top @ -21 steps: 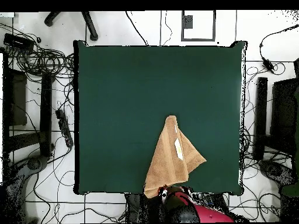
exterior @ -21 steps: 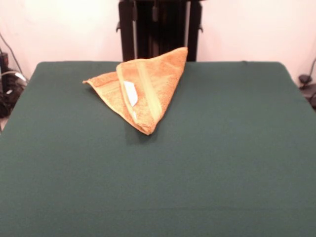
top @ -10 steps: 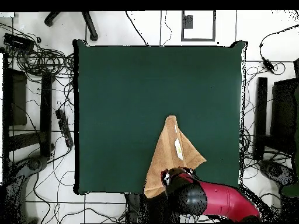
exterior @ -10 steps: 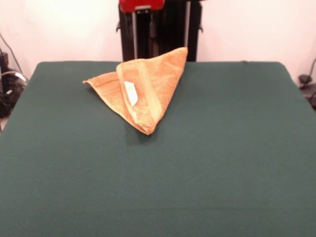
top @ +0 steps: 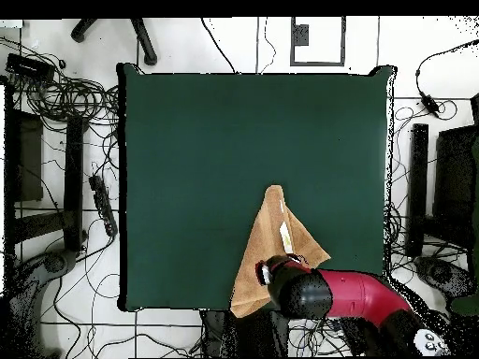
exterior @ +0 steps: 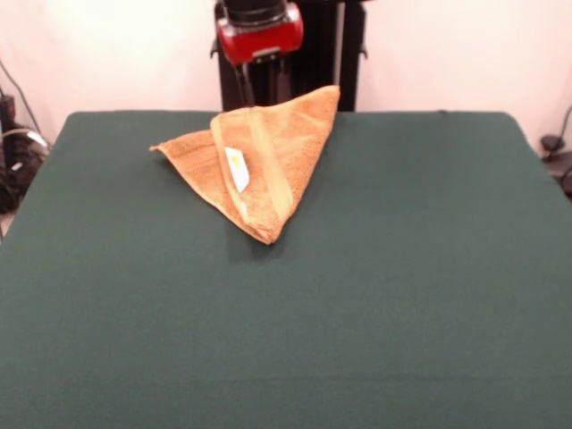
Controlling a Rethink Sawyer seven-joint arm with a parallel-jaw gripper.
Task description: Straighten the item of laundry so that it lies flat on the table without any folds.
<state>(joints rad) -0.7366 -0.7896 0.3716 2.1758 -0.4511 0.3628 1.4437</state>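
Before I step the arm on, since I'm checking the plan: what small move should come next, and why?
Probably lower the gripper onto the towel's far edge. The towel lies folded into a triangle near the table's far side, its white label showing, and the arm hangs just above that edge without visibly touching it.

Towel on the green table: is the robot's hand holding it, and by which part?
Cannot be told: the hand is above the towel's far edge.
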